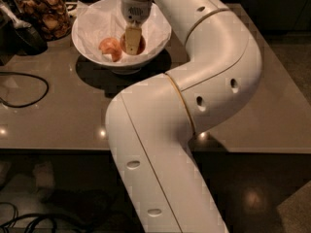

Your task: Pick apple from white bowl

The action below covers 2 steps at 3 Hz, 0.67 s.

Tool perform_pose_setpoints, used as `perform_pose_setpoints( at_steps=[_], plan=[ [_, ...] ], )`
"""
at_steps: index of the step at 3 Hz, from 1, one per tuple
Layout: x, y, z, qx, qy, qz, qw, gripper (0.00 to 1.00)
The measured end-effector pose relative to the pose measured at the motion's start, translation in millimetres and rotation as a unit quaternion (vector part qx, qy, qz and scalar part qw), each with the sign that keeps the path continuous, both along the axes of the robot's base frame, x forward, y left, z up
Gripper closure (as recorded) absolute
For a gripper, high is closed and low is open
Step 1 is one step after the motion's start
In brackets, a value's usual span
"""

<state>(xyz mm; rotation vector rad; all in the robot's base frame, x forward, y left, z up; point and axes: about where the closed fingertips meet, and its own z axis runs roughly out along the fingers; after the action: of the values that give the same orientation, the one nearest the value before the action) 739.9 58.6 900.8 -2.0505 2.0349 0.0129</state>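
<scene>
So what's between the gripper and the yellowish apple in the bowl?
Nothing, in the camera view. The gripper is down inside the white bowl, right at the yellowish apple, which peeks out around it. The pinker apple sits beside them.

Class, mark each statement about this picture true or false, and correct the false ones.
1. The gripper is down inside the white bowl. True.
2. The bowl stands on the floor. False: it stands on the table.
3. The bowl is lined with white paper. True.
4. The jar stands to the right of the bowl in the picture. False: it stands to the left.
5. A black cable lies on the table. True.
</scene>
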Motion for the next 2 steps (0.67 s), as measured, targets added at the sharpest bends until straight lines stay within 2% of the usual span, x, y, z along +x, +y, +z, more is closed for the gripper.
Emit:
perform_pose_setpoints(
  at_steps=[2],
  plan=[
    [-14.9,-3.8,28.8,0.021,-0.016,0.003,0.9996,1.00]
  ],
)
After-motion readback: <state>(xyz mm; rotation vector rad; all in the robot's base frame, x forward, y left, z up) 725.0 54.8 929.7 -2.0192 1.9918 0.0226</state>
